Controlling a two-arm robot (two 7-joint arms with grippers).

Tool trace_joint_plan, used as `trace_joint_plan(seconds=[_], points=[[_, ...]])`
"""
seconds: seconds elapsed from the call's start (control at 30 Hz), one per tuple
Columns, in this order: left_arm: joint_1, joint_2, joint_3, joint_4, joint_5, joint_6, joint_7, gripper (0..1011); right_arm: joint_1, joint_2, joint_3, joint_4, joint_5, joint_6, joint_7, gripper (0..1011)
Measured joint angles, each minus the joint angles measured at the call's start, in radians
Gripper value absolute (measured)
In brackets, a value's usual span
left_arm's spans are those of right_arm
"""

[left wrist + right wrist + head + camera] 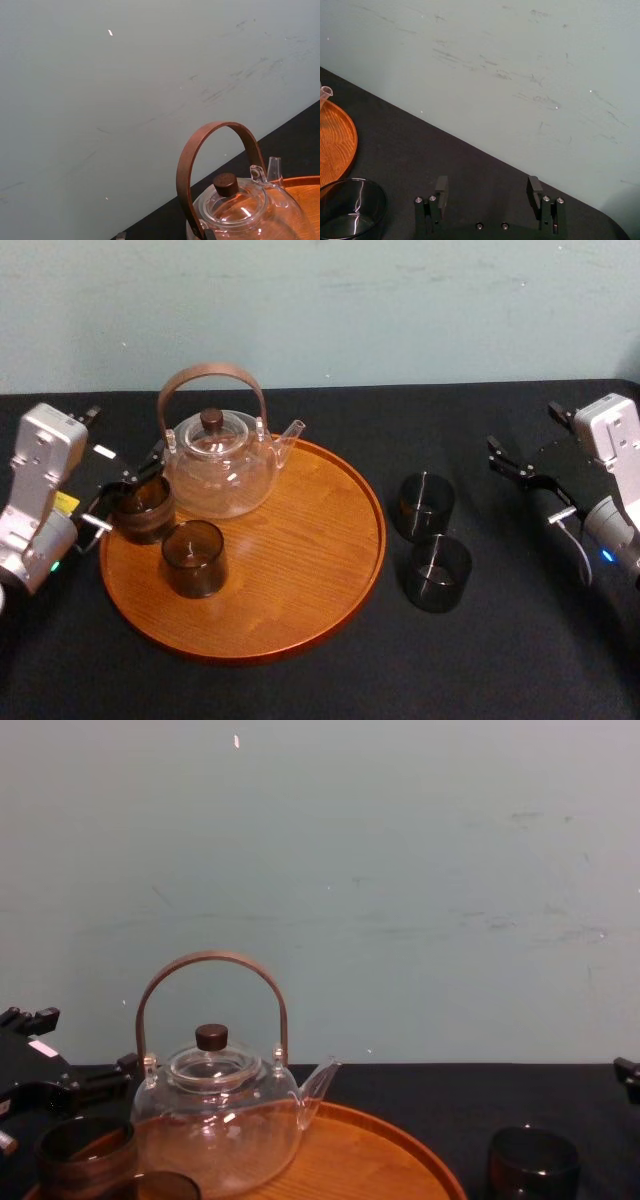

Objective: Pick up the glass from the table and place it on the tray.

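The round orange-brown tray [300,540] lies left of centre on the black table. A dark glass [142,508] stands on the tray's left edge, and my left gripper [128,492] sits right at it, reaching in from the left. The chest view shows this glass [85,1152] resting upright on the tray [380,1150]. A second dark glass [193,558] stands on the tray in front of it. Two more glasses [424,505] [438,572] stand on the table right of the tray. My right gripper [515,475] hovers open farther right, holding nothing.
A clear glass teapot [218,465] with a brown arched handle stands at the back left of the tray, close behind the left gripper's glass. The right wrist view shows the right gripper [487,187], one table glass [350,207] and the tray rim [335,145]. A pale wall backs the table.
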Motion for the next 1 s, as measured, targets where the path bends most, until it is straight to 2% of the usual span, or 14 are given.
trace_joint_plan(seconds=[1.0], points=[[0.0,0.0,0.0,0.0,0.0,0.0,0.0,1001,0.0,0.0,0.0,0.0,0.0,0.0,0.0,1002]])
